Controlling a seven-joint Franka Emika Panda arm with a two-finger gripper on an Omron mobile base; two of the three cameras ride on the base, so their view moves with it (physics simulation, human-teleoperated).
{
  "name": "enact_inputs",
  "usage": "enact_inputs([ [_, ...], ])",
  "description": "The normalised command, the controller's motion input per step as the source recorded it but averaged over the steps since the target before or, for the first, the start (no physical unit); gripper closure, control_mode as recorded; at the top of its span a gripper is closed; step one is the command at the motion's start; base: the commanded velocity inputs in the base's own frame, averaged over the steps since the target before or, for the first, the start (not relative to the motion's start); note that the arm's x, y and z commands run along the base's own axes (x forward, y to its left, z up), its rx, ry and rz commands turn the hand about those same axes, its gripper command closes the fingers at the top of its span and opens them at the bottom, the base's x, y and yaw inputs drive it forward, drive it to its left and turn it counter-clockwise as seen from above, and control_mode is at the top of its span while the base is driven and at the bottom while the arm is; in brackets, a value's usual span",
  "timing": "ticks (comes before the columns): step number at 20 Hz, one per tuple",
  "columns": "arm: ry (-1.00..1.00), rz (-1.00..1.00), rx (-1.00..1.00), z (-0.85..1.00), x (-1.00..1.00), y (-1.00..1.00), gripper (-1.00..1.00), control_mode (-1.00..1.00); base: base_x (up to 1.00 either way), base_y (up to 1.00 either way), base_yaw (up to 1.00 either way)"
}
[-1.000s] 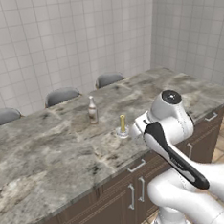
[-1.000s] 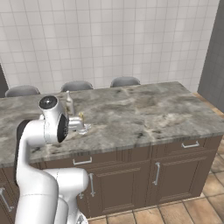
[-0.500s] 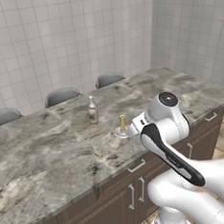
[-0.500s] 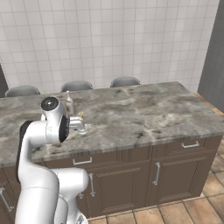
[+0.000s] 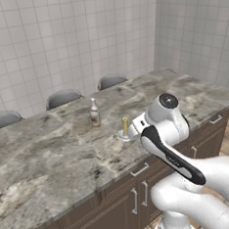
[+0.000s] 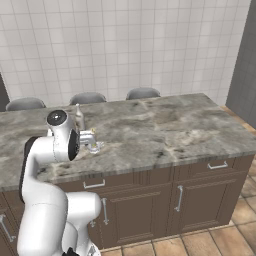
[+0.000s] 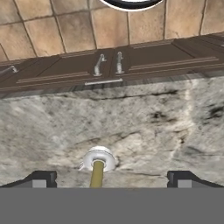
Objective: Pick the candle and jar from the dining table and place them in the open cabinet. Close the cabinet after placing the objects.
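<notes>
Presently, the tool point(image 7: 112, 179) is held wide open and empty just short of the candle point(image 7: 98, 171), which stands upright on the surface point(image 7: 144, 131), left of centre between the fingertips.

The white arm bends forward from the base, elbow high, wrist turned forward. The gripper point(image 7: 111, 177) points forward, its two dark fingertips point(image 7: 43, 178) spread wide apart, holding nothing.
</notes>
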Motion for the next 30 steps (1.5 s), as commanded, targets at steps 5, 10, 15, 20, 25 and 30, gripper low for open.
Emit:
enact_inputs([
  [5,-0.09,0.0,0.0,-0.07,0.06,0.0,-1.0,-1.0,0.0,0.0,0.0],
  [10,-0.04,0.0,0.0,-0.17,0.1,0.0,-1.0,-1.0,0.0,0.0,0.0],
  [15,0.0,0.0,0.0,-0.21,0.23,0.0,-1.0,-1.0,0.0,0.0,0.0],
  [20,0.0,0.0,0.01,-0.11,0.31,0.0,-1.0,-1.0,0.0,0.0,0.0],
  [25,0.0,0.0,0.02,-0.1,0.37,0.0,-1.0,-1.0,0.0,0.0,0.0],
  [30,0.02,0.0,0.01,-0.18,0.28,0.07,-1.0,-1.0,0.0,0.0,0.0],
])
